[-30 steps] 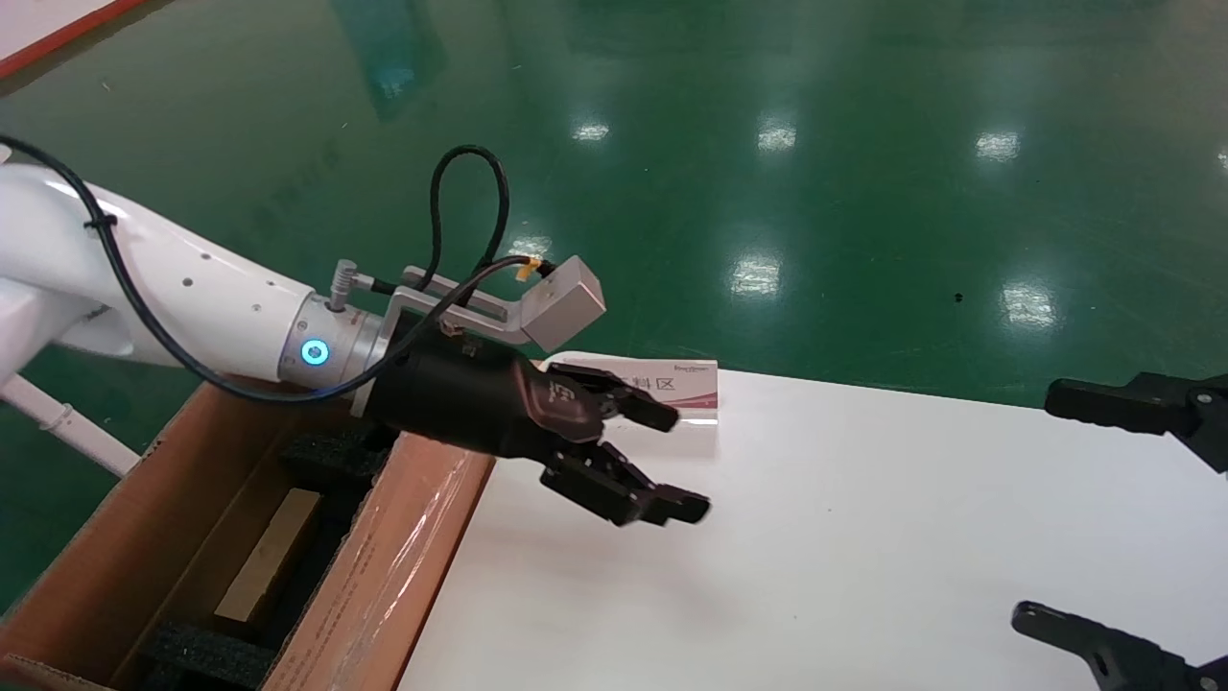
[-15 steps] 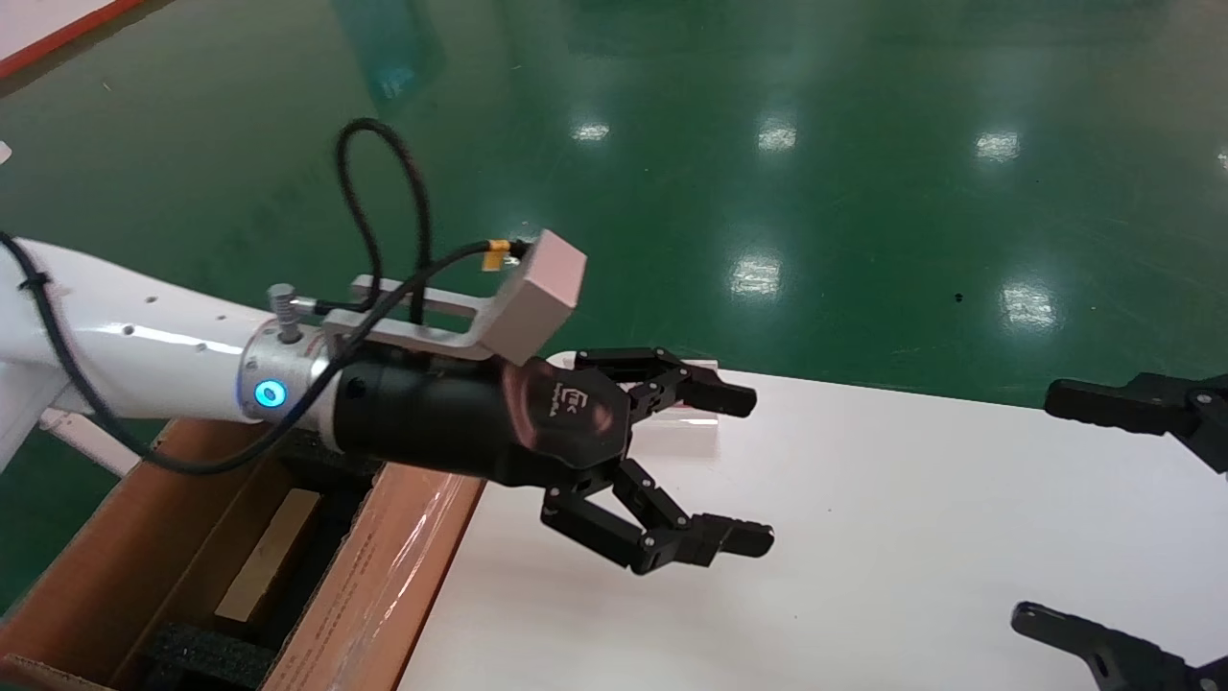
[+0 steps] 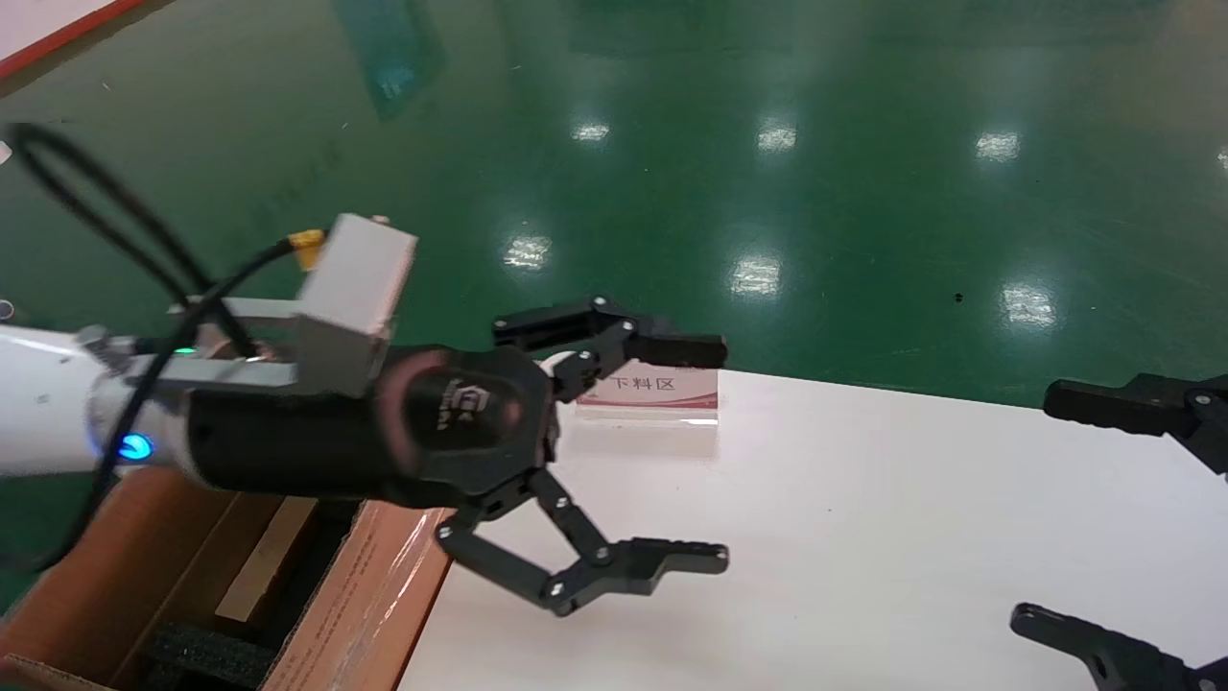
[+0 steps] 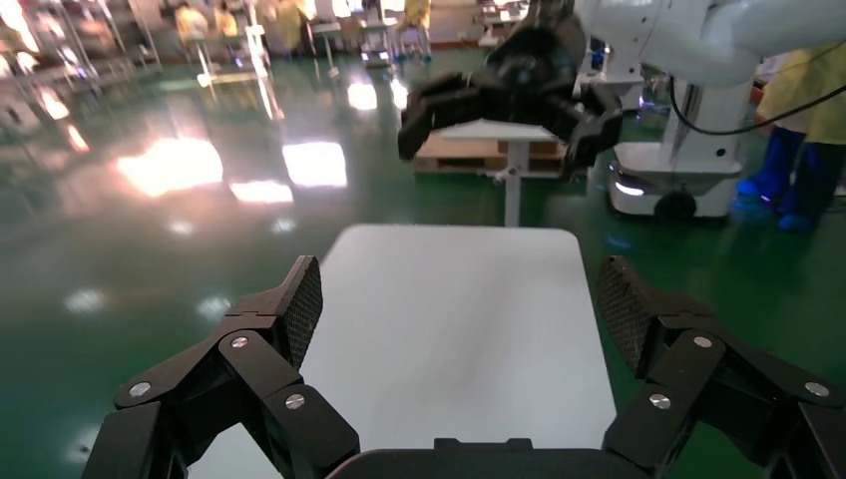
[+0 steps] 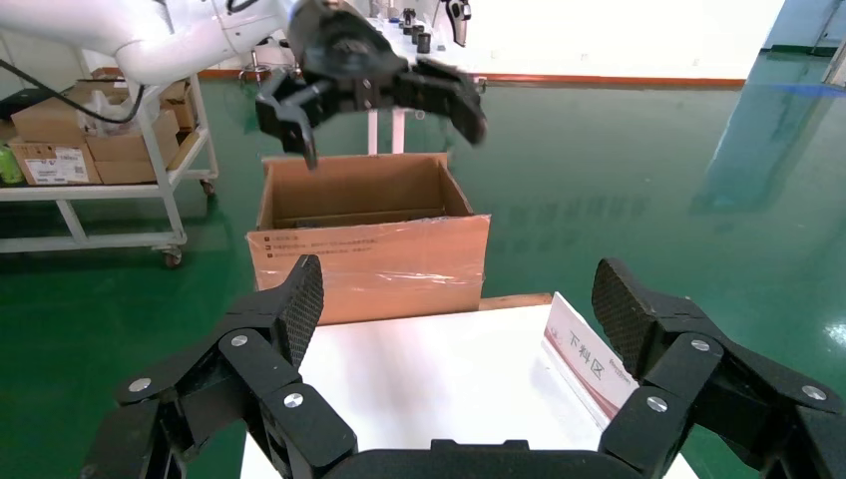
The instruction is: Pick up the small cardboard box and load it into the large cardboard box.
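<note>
Left gripper [image 3: 686,456]: hanging above the white table [image 3: 863,537] near the large box's taped edge, fingers spread wide, gripping nothing
Right gripper [image 5: 459,299]: sitting over the table's opposite end, fingers likewise splayed and bare, pointing toward the large box
Small cardboard box [image 3: 267,557]: lying inside the large cardboard box, between black foam blocks [image 3: 206,657], only a tan strip showing
Large cardboard box [image 3: 384,595]: standing open just beside the table's left end, clear tape shining along its near wall
Sign [image 3: 662,393]: standing at the table's far edge, bearing red and white print
</note>
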{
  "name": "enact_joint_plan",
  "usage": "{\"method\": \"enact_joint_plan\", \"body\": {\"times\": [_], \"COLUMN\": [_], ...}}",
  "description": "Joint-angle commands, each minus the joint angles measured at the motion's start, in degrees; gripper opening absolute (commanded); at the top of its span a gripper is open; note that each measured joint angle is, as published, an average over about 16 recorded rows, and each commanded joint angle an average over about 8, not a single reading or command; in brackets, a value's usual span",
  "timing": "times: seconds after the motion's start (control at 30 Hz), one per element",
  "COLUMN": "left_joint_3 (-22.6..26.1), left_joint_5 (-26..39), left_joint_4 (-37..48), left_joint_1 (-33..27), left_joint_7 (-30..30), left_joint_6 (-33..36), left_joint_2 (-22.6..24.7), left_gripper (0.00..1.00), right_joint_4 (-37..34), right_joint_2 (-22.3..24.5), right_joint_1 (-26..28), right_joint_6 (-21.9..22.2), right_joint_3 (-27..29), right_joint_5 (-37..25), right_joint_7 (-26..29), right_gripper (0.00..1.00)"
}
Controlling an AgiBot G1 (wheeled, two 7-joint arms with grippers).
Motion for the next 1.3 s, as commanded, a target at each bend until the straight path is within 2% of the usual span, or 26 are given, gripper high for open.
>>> {"method": "enact_joint_plan", "body": {"times": [0.03, 1.3], "left_joint_3": [-3.0, -3.2], "left_joint_5": [0.0, 0.0], "left_joint_4": [-0.9, -1.0], "left_joint_1": [1.8, 2.0], "left_joint_7": [0.7, 0.8], "left_joint_6": [0.5, 0.6], "left_joint_2": [-0.1, -0.2], "left_gripper": [1.00, 1.00], "right_joint_4": [0.0, 0.1], "right_joint_2": [0.0, -0.1], "right_joint_1": [0.0, -0.1], "right_joint_6": [0.0, -0.1], "right_joint_3": [0.0, 0.3], "right_joint_5": [0.0, -0.2], "right_joint_7": [0.0, 0.2], "right_gripper": [1.00, 1.00]}}
